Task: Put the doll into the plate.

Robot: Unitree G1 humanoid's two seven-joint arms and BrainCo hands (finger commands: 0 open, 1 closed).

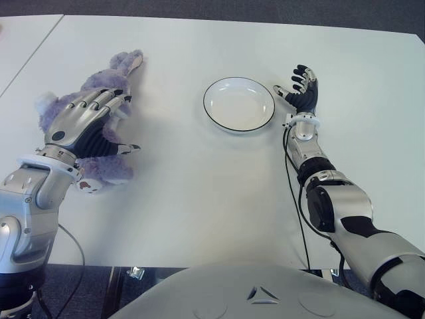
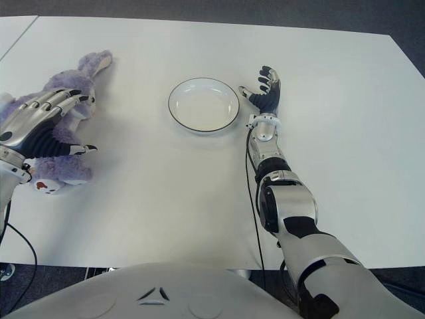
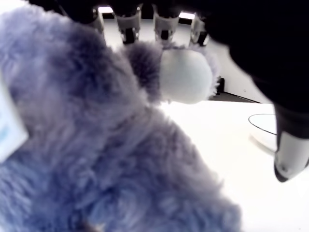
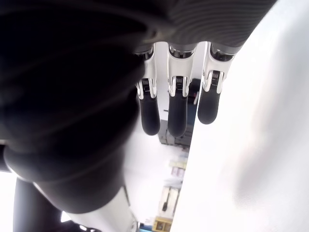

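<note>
I have the left robot hand (image 1: 89,119) spread flat over the doll (image 1: 116,83) on the table (image 1: 199,186), not closed, ready to grasp; the right robot hand (image 1: 302,90), open and empty, flanks the plate (image 1: 239,104).

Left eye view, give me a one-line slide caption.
Left hand spread over the purple doll, not closed on it; empty plate mid-table, right hand open beside it.
</note>
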